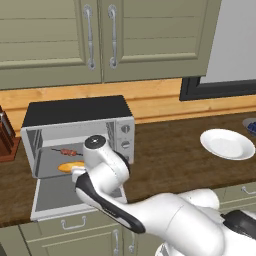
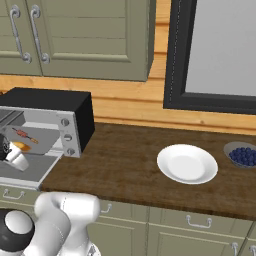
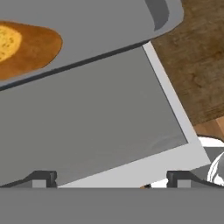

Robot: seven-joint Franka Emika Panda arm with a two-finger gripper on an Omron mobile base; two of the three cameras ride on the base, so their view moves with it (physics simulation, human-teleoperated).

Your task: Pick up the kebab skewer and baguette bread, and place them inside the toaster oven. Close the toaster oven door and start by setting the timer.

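The toaster oven (image 1: 75, 112) stands on the counter with its door (image 1: 52, 196) dropped open and flat. The kebab skewer (image 1: 69, 151) lies on the rack inside, towards the back. The baguette bread (image 1: 69, 166) rests at the front of the cavity and shows golden in the hand view (image 3: 26, 43). My gripper (image 3: 111, 179) hovers just above the open door's grey glass (image 3: 96, 122), in front of the baguette. Its fingertips (image 3: 43, 178) stand wide apart, open, with nothing between them. From the right, the skewer (image 2: 24, 134) and the baguette (image 2: 19, 145) lie just behind my hand.
A white plate (image 1: 227, 144) sits on the wooden counter (image 2: 120, 160) to the right, and a bowl of blueberries (image 2: 243, 155) lies beyond it. A knife block (image 1: 6, 135) stands left of the oven. The three knobs (image 1: 125, 136) are on the oven's right panel.
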